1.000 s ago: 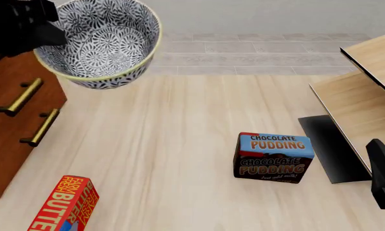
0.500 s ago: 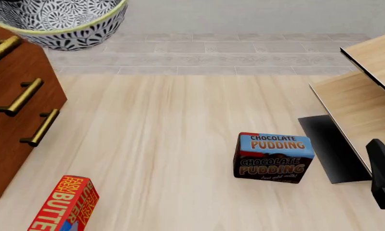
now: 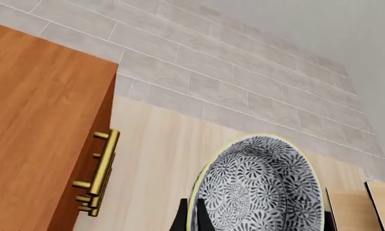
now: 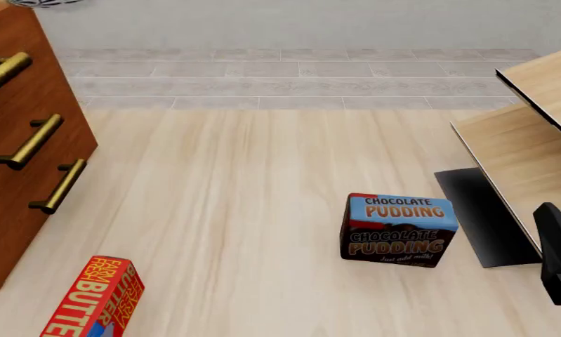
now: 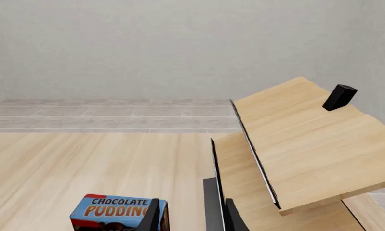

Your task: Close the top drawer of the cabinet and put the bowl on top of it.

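While the left claw (image 3: 191,216) pinches the bowl (image 3: 259,192) by its rim above the bench (image 4: 261,210), beside the cabinet (image 3: 38,125) | top drawer (image 4: 4,70) flush | right claw (image 5: 189,216) spread, near pudding box (image 4: 397,230)

High front view, high left and low right wrist views

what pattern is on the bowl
A dense grey-and-white floral pattern with a pale yellowish rim on the bowl, clearest in the left wrist view.
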Robot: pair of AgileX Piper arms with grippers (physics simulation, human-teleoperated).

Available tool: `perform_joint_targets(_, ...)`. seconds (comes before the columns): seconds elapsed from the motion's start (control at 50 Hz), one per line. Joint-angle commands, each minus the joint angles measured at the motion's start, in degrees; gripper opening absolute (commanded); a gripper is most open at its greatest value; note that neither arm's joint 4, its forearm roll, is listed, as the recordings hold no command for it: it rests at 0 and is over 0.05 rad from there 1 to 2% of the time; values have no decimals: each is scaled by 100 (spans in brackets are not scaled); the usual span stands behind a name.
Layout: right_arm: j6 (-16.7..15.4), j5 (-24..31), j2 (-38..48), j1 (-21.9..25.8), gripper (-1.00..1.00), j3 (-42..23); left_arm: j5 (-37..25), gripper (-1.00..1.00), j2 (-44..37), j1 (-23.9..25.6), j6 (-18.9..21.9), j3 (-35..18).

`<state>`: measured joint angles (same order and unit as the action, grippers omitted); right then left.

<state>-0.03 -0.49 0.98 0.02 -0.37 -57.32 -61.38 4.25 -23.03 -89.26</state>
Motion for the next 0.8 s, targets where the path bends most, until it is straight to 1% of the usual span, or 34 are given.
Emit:
perform_joint_targets(0.02, 1, 16, -29, -1, 100, 9, -171, -100, -155, -335, -22, -472)
perform_joint_targets(0.16, 1, 15, -27, 0, 100, 9, -321, -100, -296, -476, -115, -822)
perform_joint_targets(0.24, 1, 15, -27, 1, 100, 9, -405, -100, -380, -569, -247, -1048)
perform_joint_targets(0.3, 2, 15, -27, 0, 100, 9, -449, -100, -450, -686, -221, -1195)
perform_joint_targets(0.44, -1, 15, -28, 1, 100, 9, -493, -100, -517, -845, -284, -1338)
perform_joint_targets(0.48, 2, 16, -29, 0, 100, 9, -501, -100, -548, -909, -242, -1401)
perform_joint_targets(0.56, 0, 15, -27, 0, 100, 9, -505, -100, -592, -1021, -324, -1466)
perform_joint_targets(0.68, 0, 15, -28, 0, 100, 9, -449, -100, -615, -1205, -266, -1433)
perform_joint_targets(0.72, 2, 16, -28, 0, 100, 9, -450, -100, -618, -1235, -318, -1425)
perform_joint_targets(0.76, 0, 15, -27, 0, 100, 9, -405, -100, -603, -1273, -325, -1366)
perform_joint_targets(0.8, 1, 15, -27, -1, 100, 9, -299, -100, -570, -1362, -327, -1182)
